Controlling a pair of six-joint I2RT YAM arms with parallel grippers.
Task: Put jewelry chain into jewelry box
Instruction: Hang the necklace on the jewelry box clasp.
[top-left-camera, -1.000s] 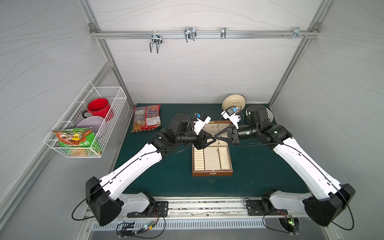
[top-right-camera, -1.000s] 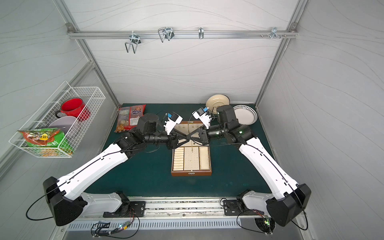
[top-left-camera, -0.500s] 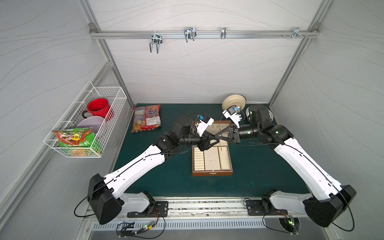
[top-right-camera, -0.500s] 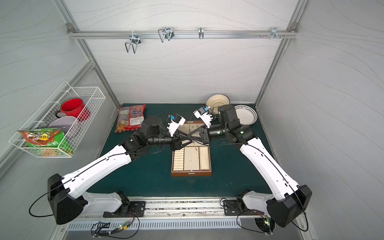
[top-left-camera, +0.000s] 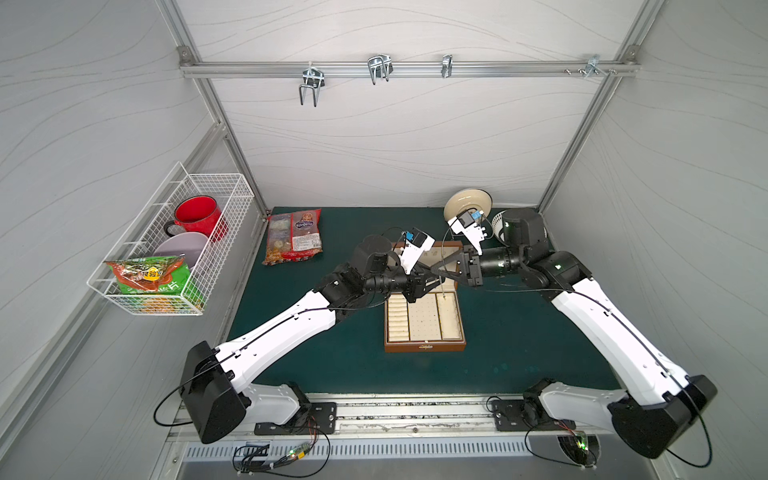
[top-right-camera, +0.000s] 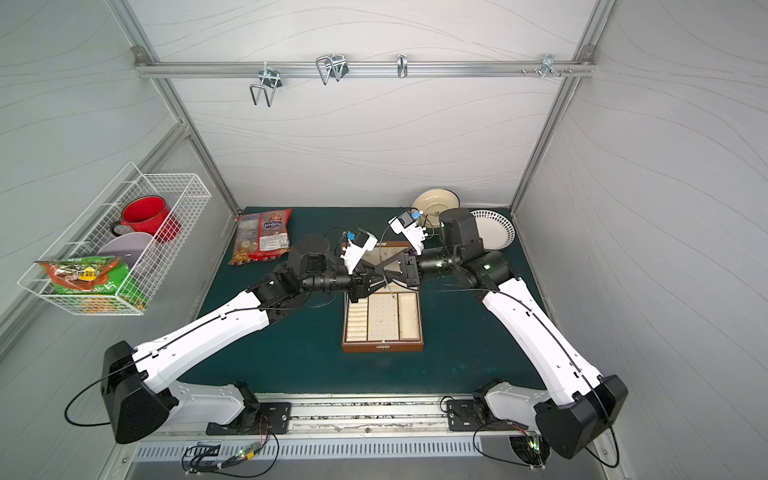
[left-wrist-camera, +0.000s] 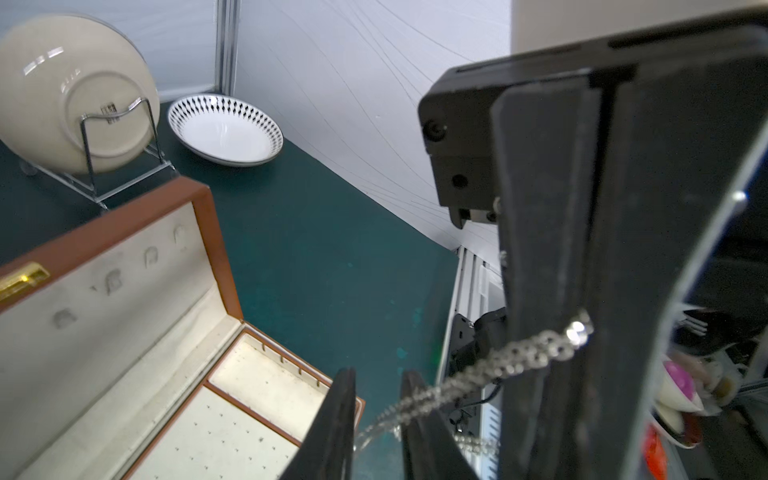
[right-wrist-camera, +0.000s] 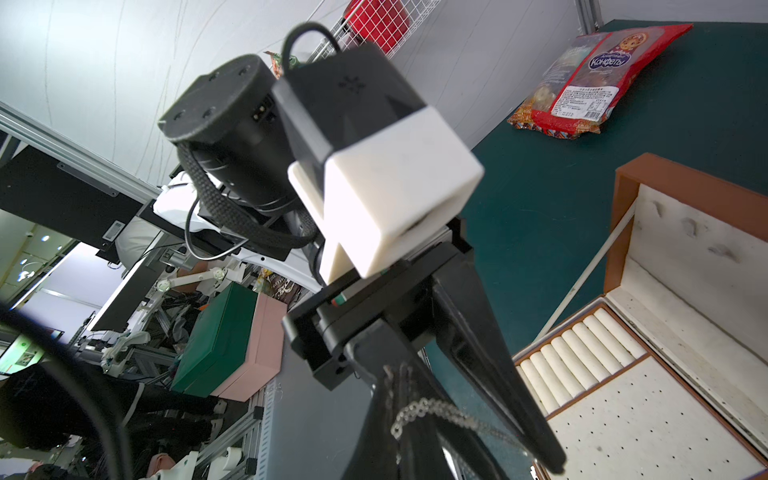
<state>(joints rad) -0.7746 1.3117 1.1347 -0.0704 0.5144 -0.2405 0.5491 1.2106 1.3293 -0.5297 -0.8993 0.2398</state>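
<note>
The brown jewelry box (top-left-camera: 424, 345) (top-right-camera: 382, 346) lies open mid-table, its cream lid (left-wrist-camera: 124, 220) (right-wrist-camera: 665, 174) raised at the back. Both grippers meet tip to tip above the box's back edge. My right gripper (top-left-camera: 432, 271) (top-right-camera: 376, 270) (right-wrist-camera: 395, 374) is shut on the thin silver jewelry chain (left-wrist-camera: 519, 353) (right-wrist-camera: 432, 409). One end of the chain (top-left-camera: 444, 291) dangles to the box's tray. My left gripper (top-left-camera: 451, 277) (top-right-camera: 387, 277) (left-wrist-camera: 376, 374) has its jaws a narrow gap apart, and the chain runs through that gap without being pinched.
A candy bag (top-left-camera: 295, 237) lies at the back left. A cream plate on a wire stand (top-left-camera: 467, 205) (left-wrist-camera: 79, 95) and a patterned bowl (top-right-camera: 494, 228) (left-wrist-camera: 226, 129) sit at the back right. A wire basket (top-left-camera: 166, 249) holding a red mug (top-left-camera: 197, 214) hangs on the left wall.
My left gripper has moved right to meet the right gripper, and its jaws have narrowed around the chain. The right gripper has stayed shut on the chain, nearly still.
</note>
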